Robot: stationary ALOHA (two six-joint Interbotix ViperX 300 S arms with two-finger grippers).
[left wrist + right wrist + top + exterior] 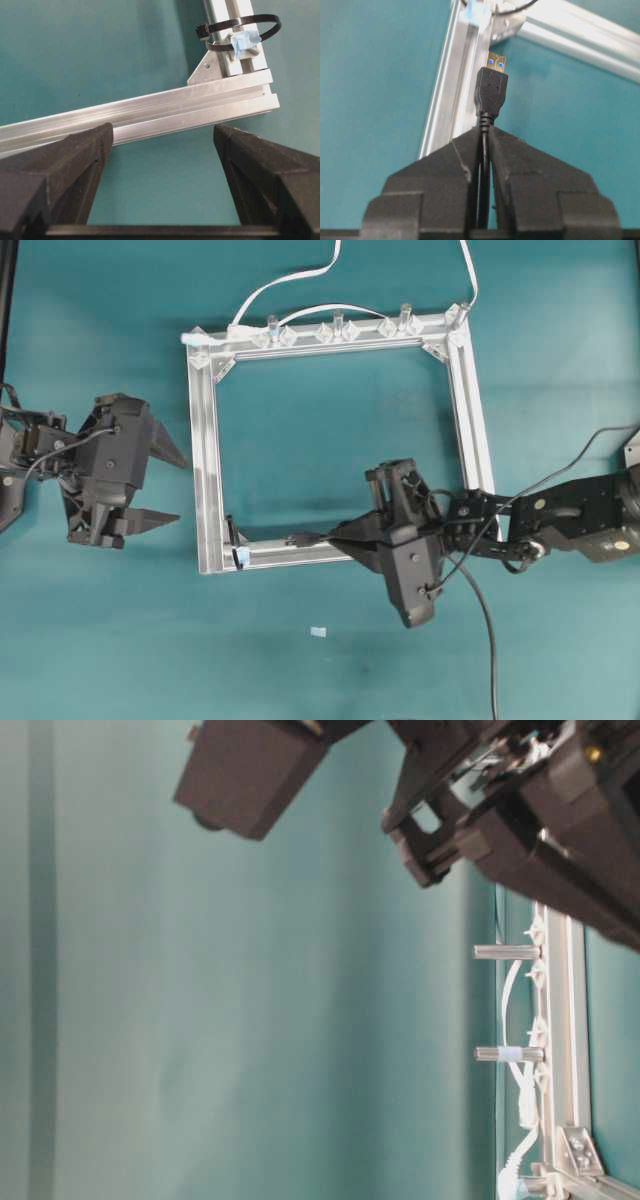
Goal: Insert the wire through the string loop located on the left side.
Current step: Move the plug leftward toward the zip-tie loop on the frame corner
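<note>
**Plug lined up short of the loop**

Right wrist view: nearest the lens, my right gripper (485, 137) is clenching the wire (491, 92) just behind its black plug, pads pressed against the cable on both sides. The plug is sticking straight out from my fingertips, its long axis pointing up the picture toward the frame's corner. The string loop (520, 6) is sitting there, only partly in shot, with its pale blue tag (476, 12) just left of it. The metal tip is hanging near that corner but apart from it.

Left wrist view: my left gripper (162, 145) is standing released and empty, fingers spread wide at the bottom edge. Beyond them the silver frame (150, 107) is running across, and the loop is rising at the frame's corner, upper right of my fingers.

Overhead view: the right gripper is lying along the frame's lower rail, plug aimed toward the lower left corner where the loop is standing. The left gripper is waiting outside the frame's left rail. I judge the right arm is the one to push the plug onward along its own axis.

Table-level view: black arm parts and the frame's far posts are showing; the loop is hidden.
</note>
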